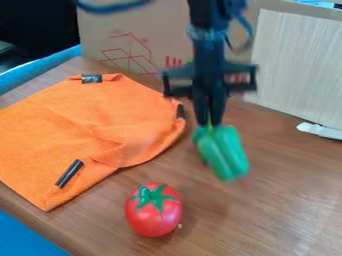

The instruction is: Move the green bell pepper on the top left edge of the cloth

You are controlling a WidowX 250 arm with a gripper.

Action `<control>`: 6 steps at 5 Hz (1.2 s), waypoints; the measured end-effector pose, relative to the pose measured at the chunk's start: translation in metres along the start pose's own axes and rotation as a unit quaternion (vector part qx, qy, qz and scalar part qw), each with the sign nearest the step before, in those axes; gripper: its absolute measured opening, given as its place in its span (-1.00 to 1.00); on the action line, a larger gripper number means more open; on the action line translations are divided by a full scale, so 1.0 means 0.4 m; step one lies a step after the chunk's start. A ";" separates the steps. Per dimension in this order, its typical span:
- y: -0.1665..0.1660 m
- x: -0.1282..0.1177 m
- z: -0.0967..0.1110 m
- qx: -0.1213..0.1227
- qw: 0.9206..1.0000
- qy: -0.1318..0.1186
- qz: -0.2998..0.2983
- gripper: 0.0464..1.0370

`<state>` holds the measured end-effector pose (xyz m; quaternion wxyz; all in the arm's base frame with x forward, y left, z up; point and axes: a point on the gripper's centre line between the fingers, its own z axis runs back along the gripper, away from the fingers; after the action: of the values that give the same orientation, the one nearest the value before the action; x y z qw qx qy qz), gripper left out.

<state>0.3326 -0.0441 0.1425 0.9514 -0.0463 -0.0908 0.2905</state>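
The black gripper [210, 120] hangs right of the centre, its fingers close together and shut on the top of the green bell pepper [223, 151]. The pepper hangs tilted below the fingertips, to the right of the cloth; whether it touches the table I cannot tell. The orange cloth [60, 120] lies wrinkled on the left part of the table, with black pieces at its top left edge, its right edge and near its lower edge.
A red tomato [153, 212] sits on the wooden table [280, 200] in front of the cloth's lower right side. Behind stand a cardboard box [127, 37] and a pale panel [300, 65]. A white object [320, 130] lies at the right.
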 end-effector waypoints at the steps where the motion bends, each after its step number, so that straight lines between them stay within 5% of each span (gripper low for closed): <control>1: 0.036 0.066 0.048 -0.011 0.999 -0.017 0.042 -0.93; 3: 0.132 0.203 0.103 -0.020 0.989 -0.073 0.130 -0.93; 6: 0.337 0.408 0.079 -0.006 0.946 -0.130 0.297 -0.93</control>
<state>0.3858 0.1598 0.1784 0.8019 -0.0385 -0.1975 0.5625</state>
